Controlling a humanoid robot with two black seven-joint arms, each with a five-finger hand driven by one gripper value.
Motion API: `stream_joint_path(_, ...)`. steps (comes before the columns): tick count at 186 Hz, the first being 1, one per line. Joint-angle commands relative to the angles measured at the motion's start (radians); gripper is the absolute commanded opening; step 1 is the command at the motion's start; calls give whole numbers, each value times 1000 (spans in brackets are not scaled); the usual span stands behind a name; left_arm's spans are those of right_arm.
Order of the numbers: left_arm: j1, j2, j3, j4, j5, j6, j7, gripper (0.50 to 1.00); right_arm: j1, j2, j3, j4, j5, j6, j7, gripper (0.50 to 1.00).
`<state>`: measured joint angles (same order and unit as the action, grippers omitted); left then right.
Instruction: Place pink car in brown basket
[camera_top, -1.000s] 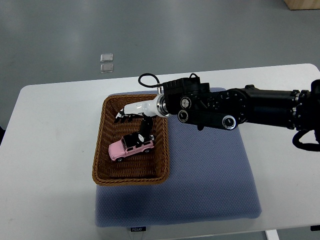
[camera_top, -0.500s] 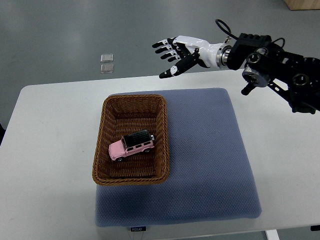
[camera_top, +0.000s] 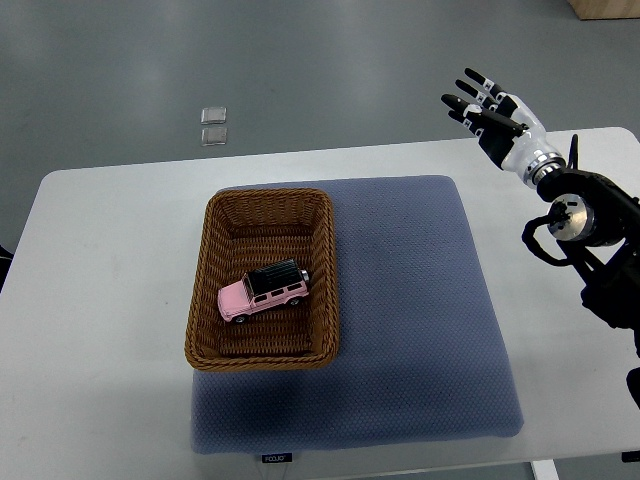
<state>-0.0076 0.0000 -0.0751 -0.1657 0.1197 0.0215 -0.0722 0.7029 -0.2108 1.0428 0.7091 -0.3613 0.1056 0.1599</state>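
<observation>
We see the pink car (camera_top: 263, 292) with its black roof lying inside the brown basket (camera_top: 204, 260), near its middle. Our right hand (camera_top: 494, 120) hovers far right, fingers spread, empty.

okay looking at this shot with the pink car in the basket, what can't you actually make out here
Top view, the only camera:
- Left arm: out of frame.
- Right hand: fingers spread and empty, but the arm runs off the right edge.
- Car in the basket: its far side and underside are hidden by its own body.
- Label on the mat: too small to read.
- Two small squares on the floor: too small to identify.
</observation>
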Motion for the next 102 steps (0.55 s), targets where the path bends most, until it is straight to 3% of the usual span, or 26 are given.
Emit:
stream_joint_path(1,0,0,0,0,0,0,-1,1000,-10,10,11,-71,81,-6,30,897)
stream_joint_path(34,0,0,0,0,0,0,0,1000,-20,10,10,-89,151,-9,79,899)
stream_joint_path(102,0,0,0,0,0,0,0,1000,-20,11,-1,-86,151,-30,83,907)
